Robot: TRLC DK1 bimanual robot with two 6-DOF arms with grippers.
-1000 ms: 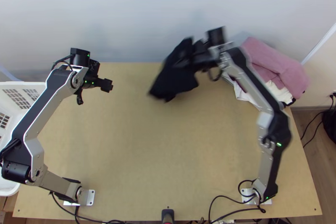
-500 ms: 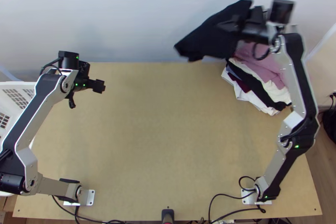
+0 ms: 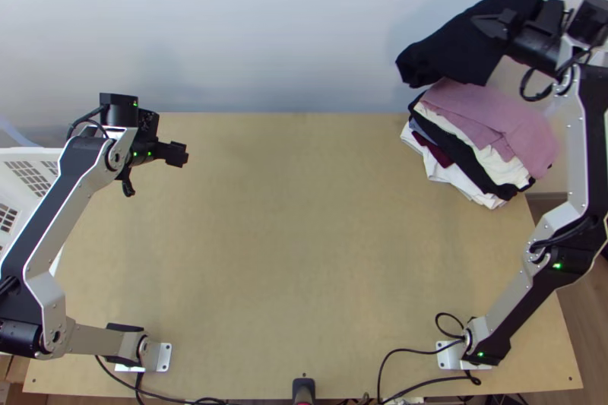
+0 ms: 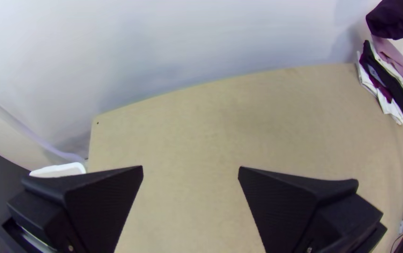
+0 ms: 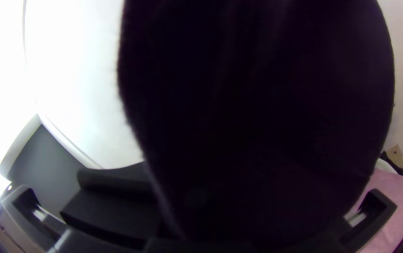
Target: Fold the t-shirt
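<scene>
"What's the biggest thing there?"

"The light wooden desk (image 3: 296,253). It carries the pile of folded clothes (image 3: 505,112) near its far right corner, so I'll place everything by that pile."

"And the arms?"

"The right arm (image 3: 551,223) reaches up past the pile's right side. The left arm (image 3: 64,207) is well off to its left."

"What else is big?"

"A white basket (image 3: 19,192), farther left of the pile than most of that arm. The pile itself has pink cloth on top, with cream, black, maroon and white layers below."

"Where's the t-shirt?"

"The black t-shirt (image 3: 456,44) is up over the pile's far side, lifted and bunched together, one end sticking out to the left. I can't tell whether it touches the pink cloth."

"Who has it?"

"The right gripper (image 3: 494,24), just beyond the pile. It has the black cloth pinched between its fingers."

"And the other one?"

"The left gripper (image 3: 177,154) is well left of the pile, with nothing in it. The left wrist view shows its fingers (image 4: 103,201) spread wide."
</scene>
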